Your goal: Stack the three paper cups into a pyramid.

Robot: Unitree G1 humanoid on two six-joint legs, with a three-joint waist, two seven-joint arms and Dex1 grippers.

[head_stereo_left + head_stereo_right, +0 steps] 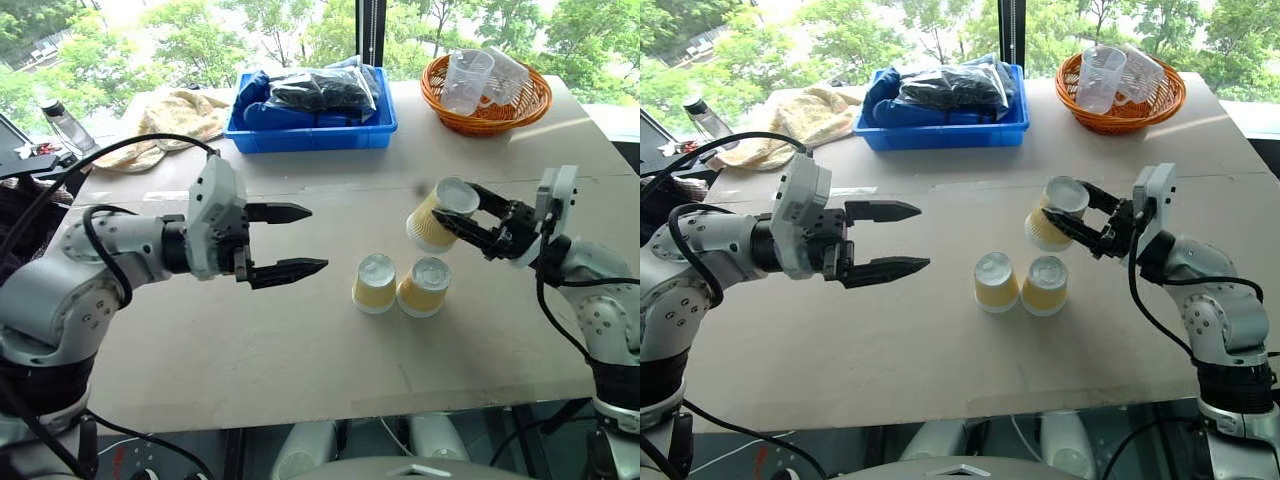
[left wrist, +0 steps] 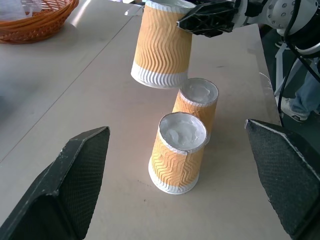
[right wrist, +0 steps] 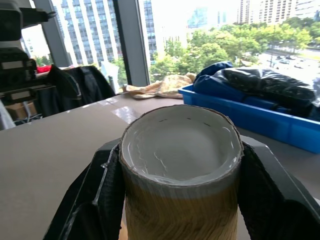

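Gripping the third paper cup (image 1: 441,214) near its base, tilted and base-up, the right gripper (image 1: 462,222) holds it at right of centre of the head view, just above the two base cups (image 1: 401,284) standing upside down and touching on the table (image 1: 250,360). The left gripper (image 1: 300,240) hangs open at centre-left, holding nothing. Lowering the cup still tilted, or off the seam between the pair, would likely make it slide off or knock one over.
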